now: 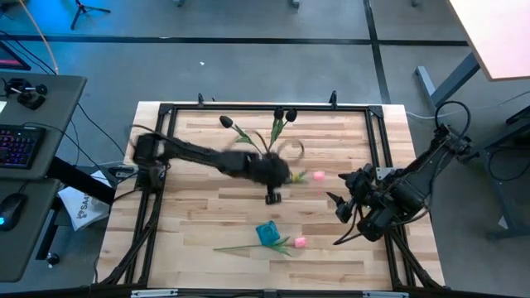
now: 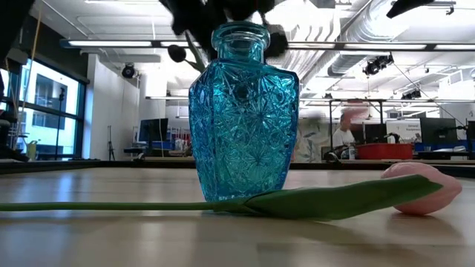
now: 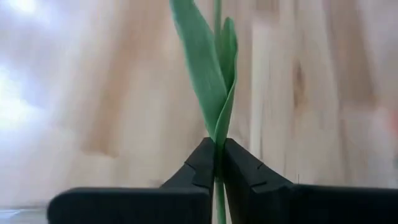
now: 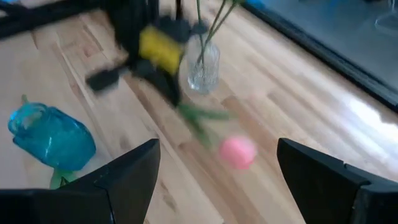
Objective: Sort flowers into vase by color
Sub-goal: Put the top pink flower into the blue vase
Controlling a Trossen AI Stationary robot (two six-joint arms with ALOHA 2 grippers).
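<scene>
The left arm [image 1: 199, 153] reached in low from its side of the table [image 1: 207, 215], stretched almost flat across the wood, with the left gripper [image 3: 217, 163] just beside the clear glass vase [image 4: 203, 67] near the table's middle. Its fingers [image 3: 199, 165] were pinched tight on the green stem [image 3: 218, 199] of a pink tulip [image 1: 317, 175], whose leaves [image 3: 211, 74] rose straight up from between them; the pink head hung above the wood on the side of the clear vase toward the right arm. The arm was smeared with motion, so its wrist was hard to make out.

The right gripper [image 4: 217, 168] hung well away from the clear vase, over the right part of the table, tilted down toward the middle, its fingers [image 4: 134, 165] spread wide and holding nothing.

Three dark-headed tulips [image 1: 281, 116] stood in the clear vase, heads fanned toward the far edge. The blue cut-glass vase [image 2: 243, 111] stood nearer the front edge than the clear one, and a second pink tulip [image 2: 423, 187] lay touching its foot, stem along the wood.

I could read no writing on the table. From table height the blue vase hid the clear vase almost wholly; only dark blurred shapes showed above its neck.
</scene>
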